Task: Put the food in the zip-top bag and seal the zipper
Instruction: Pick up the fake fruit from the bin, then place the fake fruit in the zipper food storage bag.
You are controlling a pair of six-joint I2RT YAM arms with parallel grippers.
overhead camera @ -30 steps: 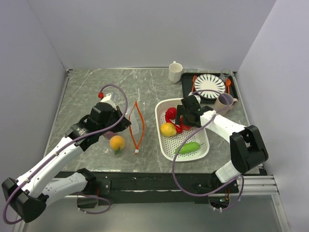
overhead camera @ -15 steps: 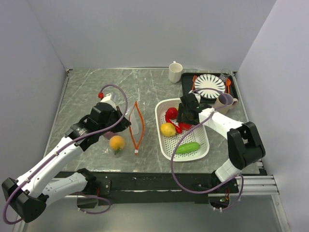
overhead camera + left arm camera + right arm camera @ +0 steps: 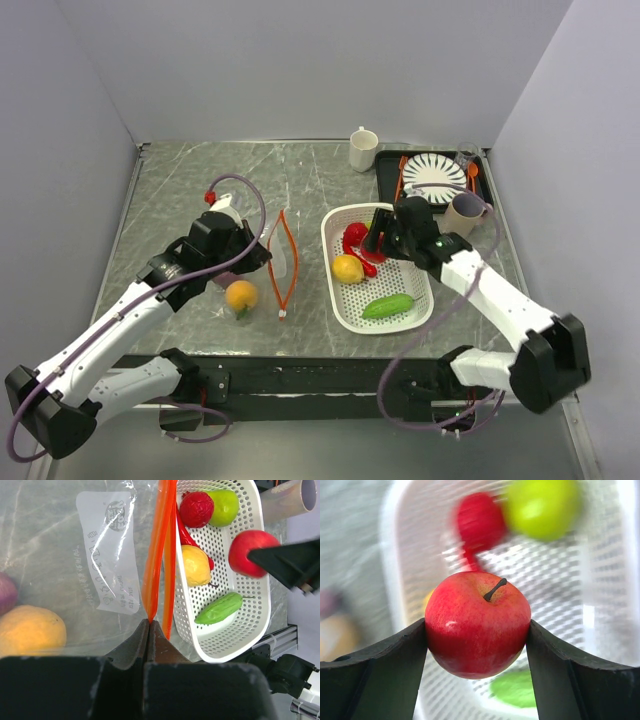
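Observation:
The clear zip-top bag [image 3: 262, 262] lies left of the white basket [image 3: 338, 222], its orange-red zipper [image 3: 284, 262] towards the basket. An orange ball [image 3: 241, 295] and a purple ball [image 3: 7, 593] show through the bag. My left gripper [image 3: 266, 258] is shut on the zipper strip [image 3: 150, 611] at the bag's mouth. My right gripper [image 3: 477, 630] is shut on a red apple [image 3: 477, 622] and holds it above the basket [image 3: 402, 575]. In the basket lie a yellow fruit [image 3: 348, 268], a red ball [image 3: 354, 235], a red chilli [image 3: 186, 534], a green ball [image 3: 223, 506] and a green cucumber [image 3: 388, 306].
A black tray [image 3: 385, 180] with a striped plate [image 3: 434, 178] and orange cutlery stands at the back right. A white mug [image 3: 363, 149] is beside it and a brownish mug [image 3: 464, 213] lies just right of the basket.
My right arm has lifted and swung its elbow out to the right, keeping the red apple over the basket. The left arm and the bag have not moved.

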